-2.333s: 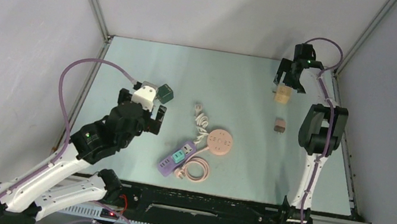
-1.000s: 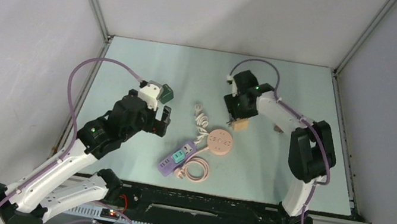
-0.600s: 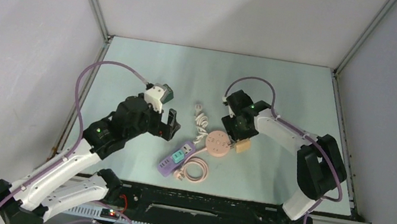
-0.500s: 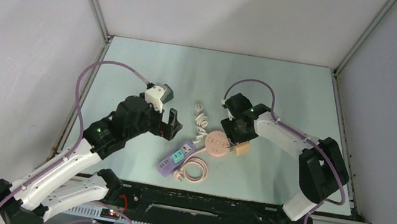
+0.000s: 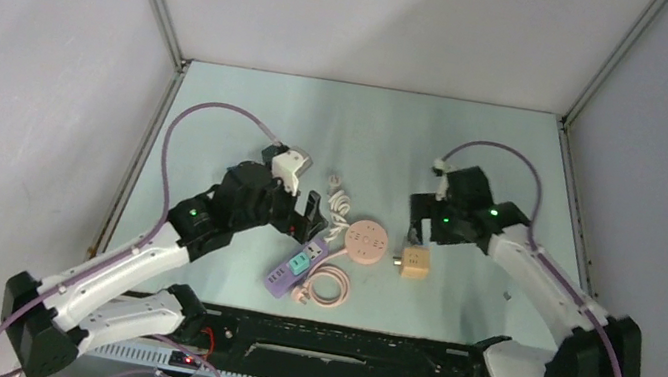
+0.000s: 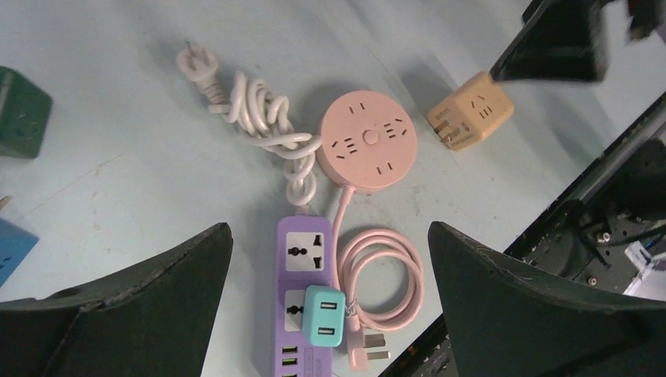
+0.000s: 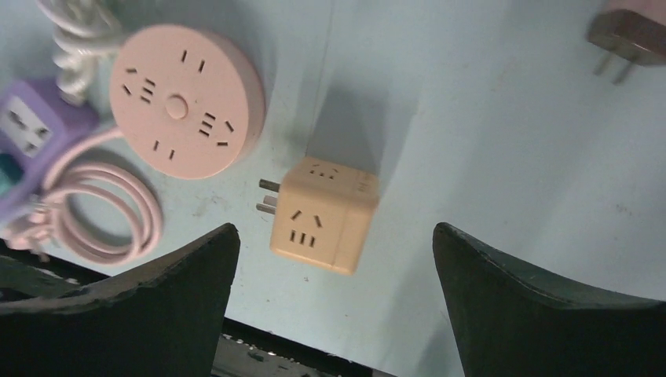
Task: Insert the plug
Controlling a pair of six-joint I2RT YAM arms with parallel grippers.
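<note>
A tan cube adapter point(image 5: 415, 262) with its prongs toward a round pink socket point(image 5: 368, 242) lies on the table just right of it. My right gripper point(image 5: 422, 235) is open and empty, just behind and above the cube point(image 7: 323, 214), which sits between my spread jaws point(image 7: 336, 236). The pink socket point(image 7: 186, 111) lies to the cube's left. My left gripper point(image 5: 306, 212) is open and empty above a purple power strip point(image 6: 304, 306) with a teal USB charger point(image 6: 323, 326) plugged into it. The pink socket point(image 6: 367, 140) and the tan cube point(image 6: 470, 122) also show there.
The pink socket's cord point(image 6: 385, 271) is coiled beside the strip, its plug loose. A white bundled cord point(image 6: 259, 126) runs from the strip. A green cube point(image 6: 20, 110) lies at left, and a brown plug point(image 7: 628, 35) behind the right gripper. The table's front edge is near.
My right gripper carried the tan cube from the back right to beside the pink socket, let it go and pulled back open. My left gripper moved right over the purple strip.
</note>
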